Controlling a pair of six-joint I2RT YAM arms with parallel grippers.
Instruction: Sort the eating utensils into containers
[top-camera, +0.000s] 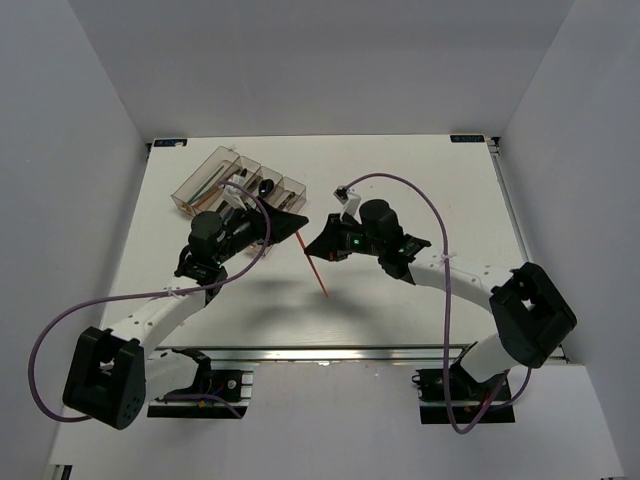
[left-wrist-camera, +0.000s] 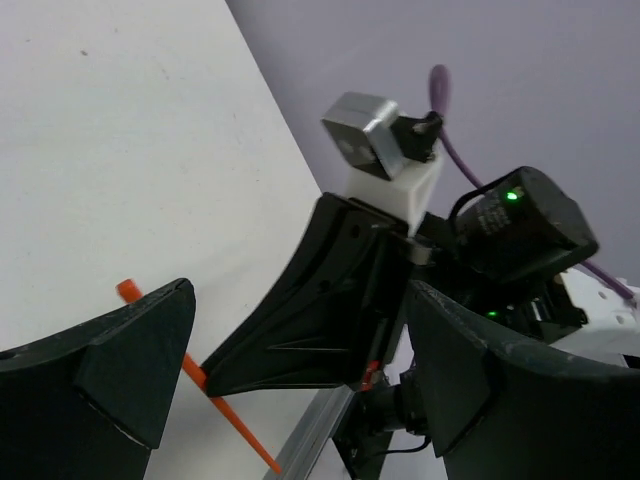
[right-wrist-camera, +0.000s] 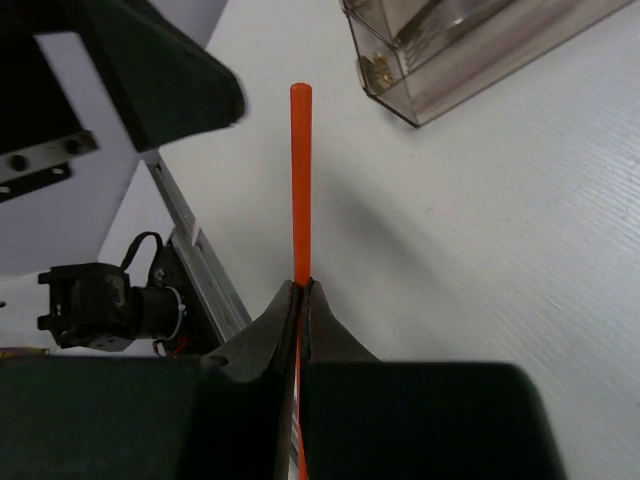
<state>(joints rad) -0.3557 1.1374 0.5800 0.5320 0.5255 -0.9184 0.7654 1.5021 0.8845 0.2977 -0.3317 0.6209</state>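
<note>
Near the middle of the counter (top-camera: 400, 170) the two arms meet tip to tip. The right tool (right-wrist-camera: 302, 290) is closed tight on the orange chopstick (right-wrist-camera: 300, 180), its two black fingertips pressed together with the stick pinched between them and less than half of its length jutting out ahead of the tips. From above, the chopstick slants from the tool's tips down toward the near edge; I cannot tell whether its near end touches the counter.

The left tool (top-camera: 292, 224) stands wide open and grips nothing. In its own wrist view its two dark fingers spread to either side, with the right tool's fingers and the chopstick showing in the gap between them. The stick passes behind the left-hand finger (left-wrist-camera: 130, 370), and I cannot tell if it touches it.

At the far left of the counter sits the clear brown tray (top-camera: 200, 180), just beyond the left arm, with dark utensils lying in several of its compartments.
</note>
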